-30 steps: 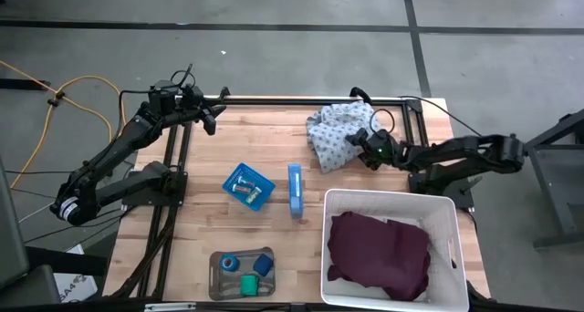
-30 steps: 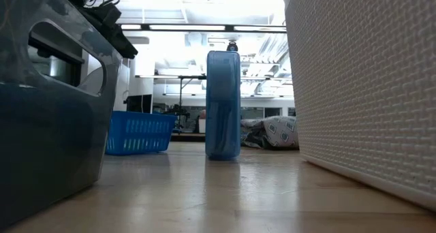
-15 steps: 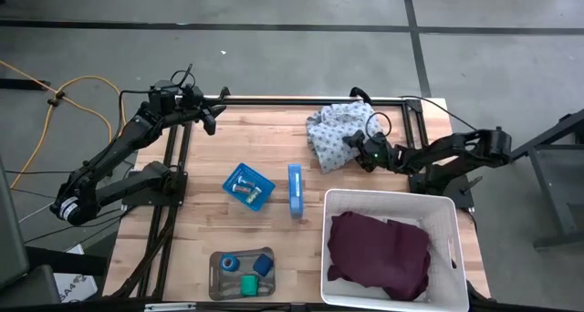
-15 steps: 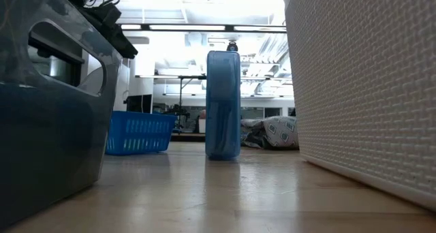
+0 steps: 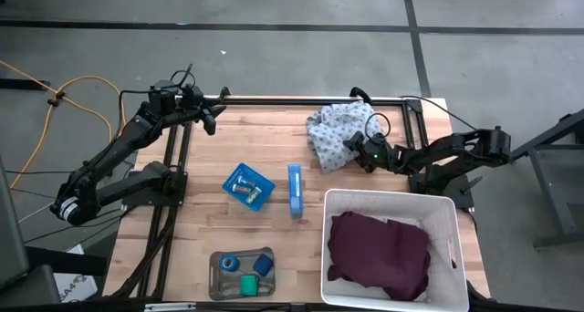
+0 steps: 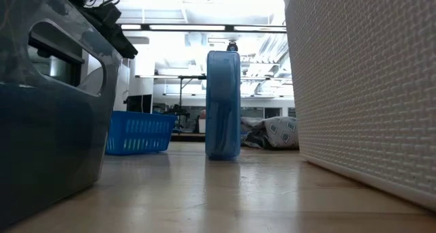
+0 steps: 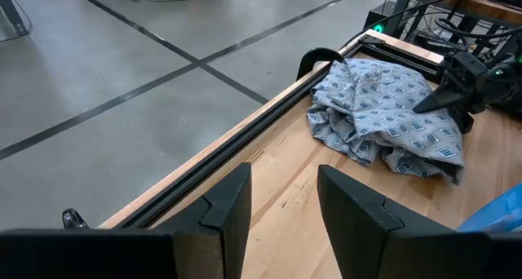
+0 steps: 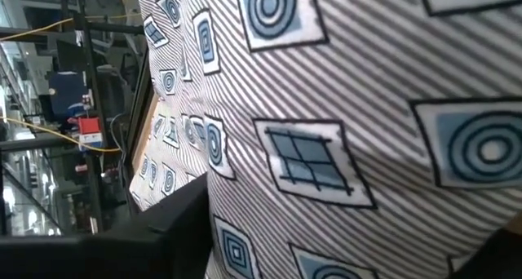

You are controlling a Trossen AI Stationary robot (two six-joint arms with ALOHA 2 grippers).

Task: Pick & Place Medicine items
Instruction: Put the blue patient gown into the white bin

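Right gripper (image 5: 356,153) pressed into patterned cloth (image 5: 336,132) (grip unclear, cannot tell), left gripper (image 5: 213,119) parked far corner, fingers apart, empty.

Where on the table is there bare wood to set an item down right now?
Bare wood lies between the left end effector and the patterned cloth, and along the left edge beside the blue basket. It is crowded around the white bin, the blue case and the grey tray. The right end effector sits at the cloth.
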